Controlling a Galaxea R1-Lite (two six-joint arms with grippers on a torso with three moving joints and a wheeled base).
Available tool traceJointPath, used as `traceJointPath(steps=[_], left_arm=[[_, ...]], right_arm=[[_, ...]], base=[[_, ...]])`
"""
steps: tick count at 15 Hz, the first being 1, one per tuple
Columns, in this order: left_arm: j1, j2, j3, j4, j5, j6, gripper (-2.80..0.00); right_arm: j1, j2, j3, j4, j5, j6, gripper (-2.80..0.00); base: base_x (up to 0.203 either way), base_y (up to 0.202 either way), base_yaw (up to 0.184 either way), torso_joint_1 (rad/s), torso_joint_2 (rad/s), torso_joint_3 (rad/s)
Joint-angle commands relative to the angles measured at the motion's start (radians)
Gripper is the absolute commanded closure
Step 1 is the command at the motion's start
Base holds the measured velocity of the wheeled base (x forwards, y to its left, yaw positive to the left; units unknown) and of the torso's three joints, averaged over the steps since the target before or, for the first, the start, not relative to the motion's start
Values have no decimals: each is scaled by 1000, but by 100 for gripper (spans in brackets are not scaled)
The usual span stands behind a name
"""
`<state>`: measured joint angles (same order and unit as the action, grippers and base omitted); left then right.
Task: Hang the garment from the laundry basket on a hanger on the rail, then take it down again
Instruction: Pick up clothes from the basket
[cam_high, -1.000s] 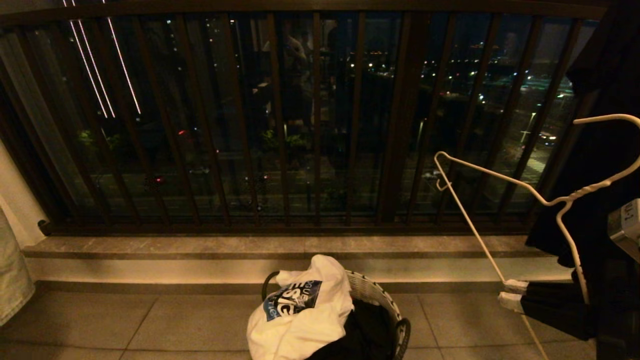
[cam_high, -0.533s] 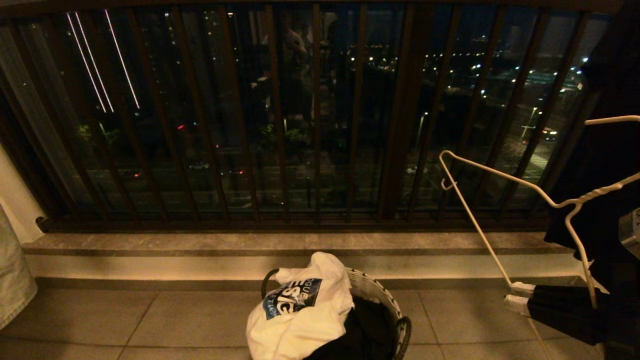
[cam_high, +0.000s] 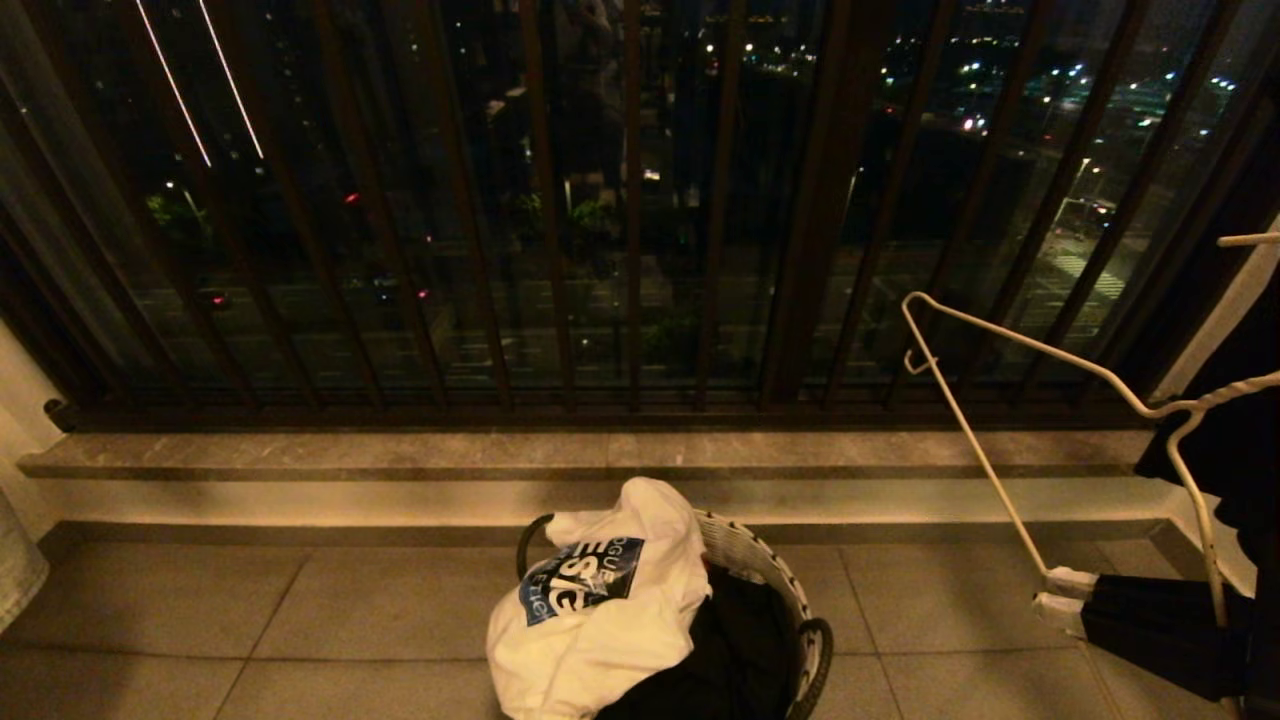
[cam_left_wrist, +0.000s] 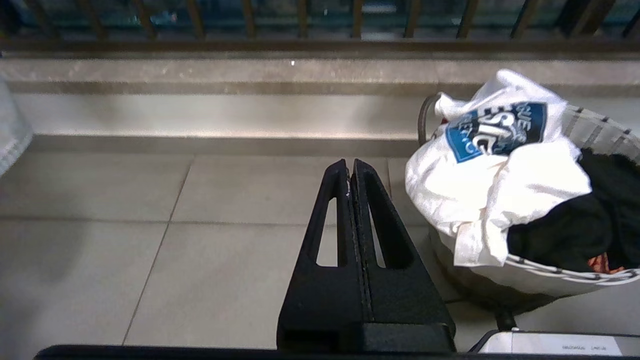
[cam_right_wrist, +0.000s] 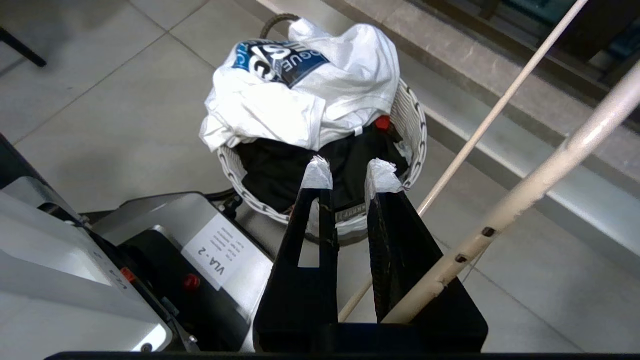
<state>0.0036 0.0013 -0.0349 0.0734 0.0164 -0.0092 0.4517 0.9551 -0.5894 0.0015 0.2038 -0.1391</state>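
Observation:
The garment (cam_high: 600, 610), a white T-shirt with a blue chest print, lies draped over the near-left rim of the laundry basket (cam_high: 760, 570) on the tiled floor. My right gripper (cam_high: 1058, 593) is low at the right, level with the basket, and is shut on the hanger. In the right wrist view that gripper (cam_right_wrist: 347, 172) points at the basket (cam_right_wrist: 415, 125) and garment (cam_right_wrist: 300, 95), with the hanger wire (cam_right_wrist: 480, 135) crossing behind one finger. My left gripper (cam_left_wrist: 350, 167) hangs shut and empty over bare floor beside the garment (cam_left_wrist: 500, 165). The rail is out of view.
A black cloth (cam_high: 720, 650) and a bit of red cloth (cam_right_wrist: 382, 122) fill the basket under the T-shirt. A stone ledge (cam_high: 400, 455) and the dark railing (cam_high: 630, 200) close off the far side. Dark fabric (cam_high: 1250, 450) hangs at the right edge. My own base (cam_right_wrist: 150, 250) stands just this side of the basket.
The whole head picture has slid upward as the camera tips down, and the railing's top has left view. The right gripper keeps its hold on the hanger, a little further right in the picture.

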Motion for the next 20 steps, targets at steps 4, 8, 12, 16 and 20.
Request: traceJointPath(steps=[4,8,12,16,20], left_arm=[[1,0,0,0,0,0,0],[1,0,0,0,0,2,0],[0,0,0,0,0,2,0],[1,0,0,0,0,2,0],[1,0,0,0,0,2,0]], right_arm=[[1,-38,6,0,-1,0,0],[1,-41,22,0,0,0,0],[1,-41,37,0,2,1,0],[1,-62,71,0,4,3,0],[1,-73,71,-1,4,6,0]], base=[[0,0,0,1,2,-196],[0,0,0,2,2,-199],[0,0,0,3,8,-192],[0,0,0,4,4,-197],[0,0,0,3,3,-199]])
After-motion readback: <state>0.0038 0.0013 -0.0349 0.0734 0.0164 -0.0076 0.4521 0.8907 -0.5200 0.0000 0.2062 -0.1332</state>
